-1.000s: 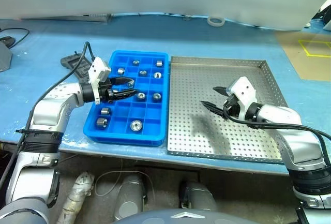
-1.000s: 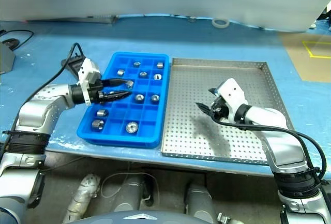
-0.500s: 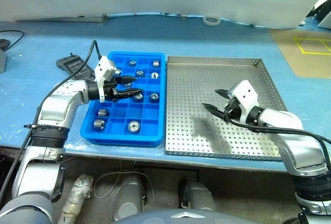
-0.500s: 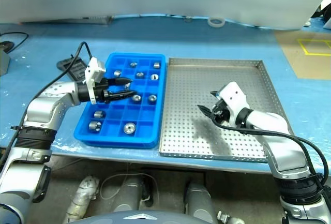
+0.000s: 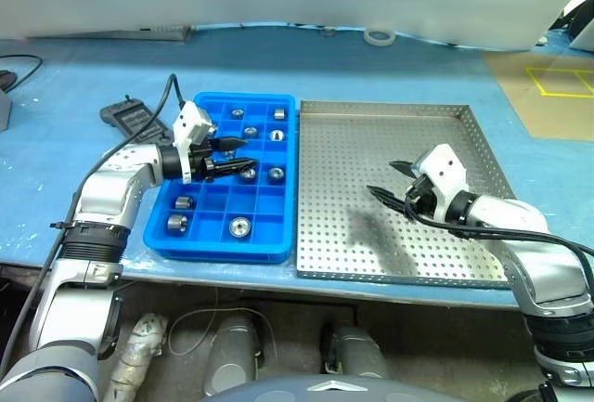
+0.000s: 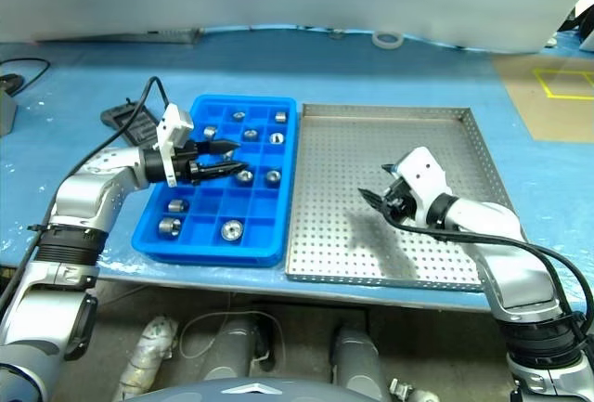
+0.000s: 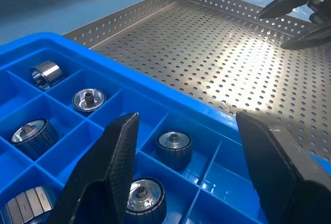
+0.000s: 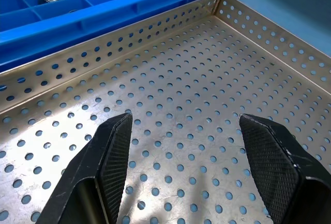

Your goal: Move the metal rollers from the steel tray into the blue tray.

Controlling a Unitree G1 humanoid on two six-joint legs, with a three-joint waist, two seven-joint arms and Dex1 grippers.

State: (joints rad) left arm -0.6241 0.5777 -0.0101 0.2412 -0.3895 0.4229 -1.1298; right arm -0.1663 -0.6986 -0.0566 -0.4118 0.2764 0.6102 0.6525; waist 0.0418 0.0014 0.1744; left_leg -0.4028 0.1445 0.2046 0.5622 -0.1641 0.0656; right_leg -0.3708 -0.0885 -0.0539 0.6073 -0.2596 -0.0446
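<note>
The blue tray (image 5: 212,240) lies left of the steel tray (image 5: 399,235), and the two touch side by side. Several metal rollers (image 5: 240,226) sit in separate compartments of the blue tray, seen close in the left wrist view (image 7: 174,144). My left gripper (image 5: 248,153) hovers open over the blue tray's middle rows with nothing between its fingers (image 7: 111,167). My right gripper (image 5: 380,176) is open and empty above the middle of the steel tray, whose perforated floor (image 8: 176,79) shows bare.
A black remote (image 5: 130,114) lies left of the blue tray. A white tape roll (image 5: 378,37) sits at the far edge of the blue table. Both trays lie close to the table's front edge (image 5: 278,267).
The whole picture has shifted a little since a second ago. Both grippers keep their places over the trays and stay open.
</note>
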